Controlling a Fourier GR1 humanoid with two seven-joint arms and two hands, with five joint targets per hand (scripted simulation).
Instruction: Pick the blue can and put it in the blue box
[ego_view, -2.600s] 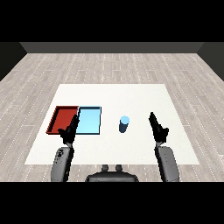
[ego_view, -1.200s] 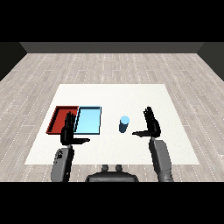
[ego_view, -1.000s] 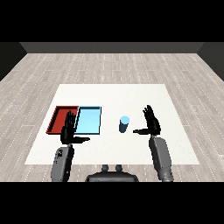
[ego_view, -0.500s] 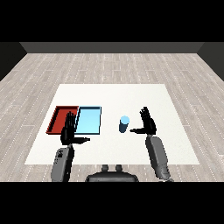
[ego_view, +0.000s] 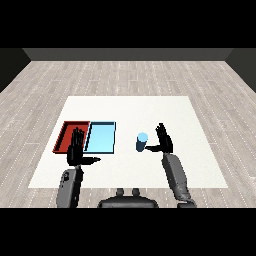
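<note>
Blue can (ego_view: 141, 141) stands upright mid-frame; your right hand (ego_view: 165, 141) sits just right of it, fingers straight, thumb toward it, holding nothing. Left hand (ego_view: 75, 150) spread, empty, over the red tray (ego_view: 65, 137).

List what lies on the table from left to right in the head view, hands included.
red tray → left hand (overlapping the red tray's near right corner) → light blue tray → blue can → right hand, open just right of the can.
</note>
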